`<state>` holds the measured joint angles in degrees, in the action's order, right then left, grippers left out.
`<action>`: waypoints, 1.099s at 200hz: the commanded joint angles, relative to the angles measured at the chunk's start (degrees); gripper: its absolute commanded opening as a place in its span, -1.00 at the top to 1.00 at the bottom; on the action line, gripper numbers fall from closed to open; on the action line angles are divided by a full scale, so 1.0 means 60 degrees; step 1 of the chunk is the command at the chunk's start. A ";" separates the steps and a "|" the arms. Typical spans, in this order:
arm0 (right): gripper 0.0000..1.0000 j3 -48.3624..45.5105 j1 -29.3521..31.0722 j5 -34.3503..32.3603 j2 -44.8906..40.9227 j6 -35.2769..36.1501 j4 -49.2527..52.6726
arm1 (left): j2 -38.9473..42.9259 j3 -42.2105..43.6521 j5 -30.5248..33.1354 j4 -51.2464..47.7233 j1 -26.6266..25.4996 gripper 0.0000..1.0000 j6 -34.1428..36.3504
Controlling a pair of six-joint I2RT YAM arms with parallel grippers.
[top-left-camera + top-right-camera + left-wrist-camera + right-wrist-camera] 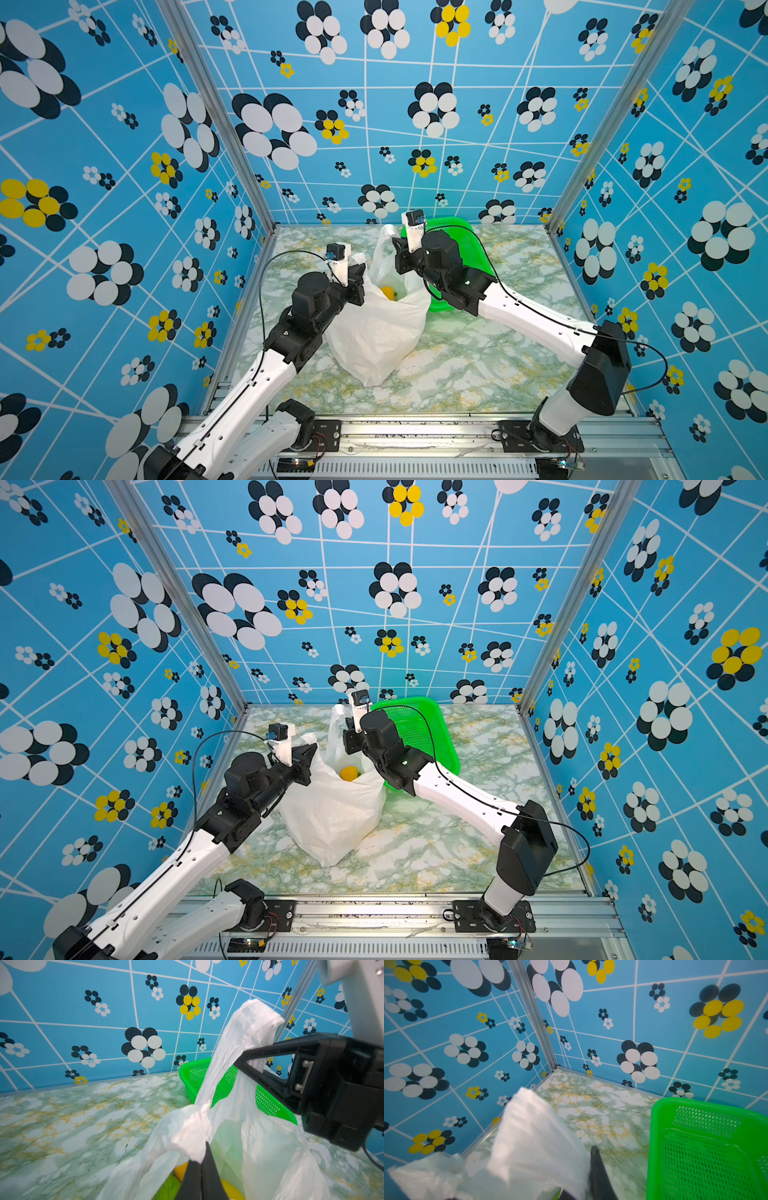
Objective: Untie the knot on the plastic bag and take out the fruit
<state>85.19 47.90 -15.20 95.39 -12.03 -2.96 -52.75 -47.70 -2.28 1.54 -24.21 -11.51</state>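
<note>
The plastic bag [374,336] stands mouth-up near the middle of the bench [478,365], just beside the green basket [469,237] at the far edge. The left gripper [202,1157] is clamped on its crumpled handle [187,1130] and the right gripper [397,247] on its raised handle [249,1028]. Yellow fruit [388,292] shows inside.

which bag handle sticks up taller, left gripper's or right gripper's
The handle held by the right gripper: it stands in a tall loop beside the green basket; the left gripper holds only a short bunched wad.
</note>
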 commanded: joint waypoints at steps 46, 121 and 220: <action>1.00 0.3569 -0.0300 -0.1989 0.1465 -0.0904 0.0815 | -0.1176 -0.4095 -0.1882 -0.1545 0.2639 1.00 -0.0399; 1.00 0.2273 -0.0358 -0.3290 0.1368 -0.2717 -0.0663 | -0.0090 -0.3257 -0.3573 -0.1737 0.3994 1.00 -0.0799; 1.00 -0.3761 0.0047 -0.3757 -0.0879 -0.5001 -0.2148 | 0.4356 -0.0368 -0.1693 -0.3317 0.2306 -0.31 -0.1428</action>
<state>66.06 46.50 -34.39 95.55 -39.13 -12.45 -28.03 -42.46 -17.69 -15.49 -8.34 -21.82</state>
